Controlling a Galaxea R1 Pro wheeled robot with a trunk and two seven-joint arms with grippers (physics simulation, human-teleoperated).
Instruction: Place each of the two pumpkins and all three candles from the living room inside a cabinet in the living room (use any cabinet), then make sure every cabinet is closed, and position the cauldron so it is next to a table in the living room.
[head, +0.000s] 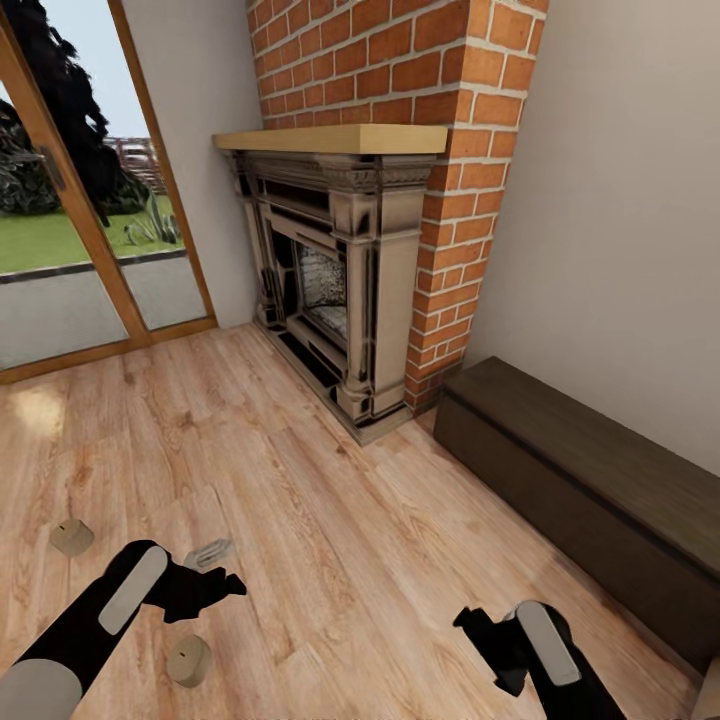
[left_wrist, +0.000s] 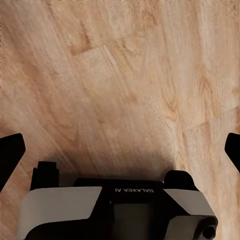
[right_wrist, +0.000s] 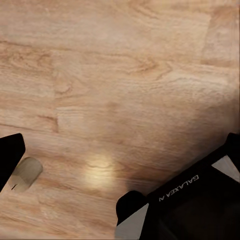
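left gripper (head: 215, 583): I see jaws spread, empty
right gripper (head: 480, 640): jaws apart, empty
candles (head: 188, 660): two, one (head: 71, 537) near frame edge
cabinet (head: 590, 490): cut off

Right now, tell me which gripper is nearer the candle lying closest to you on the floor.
Left. The left gripper hangs just above and beside that candle; the right gripper sits far across the floor from it.

Fireplace (head: 335, 290) is set at upper centre; cabinet (head: 590, 490) at right; two candles (head: 72, 537) (head: 188, 660) lie lower left on floor (head: 350, 540).
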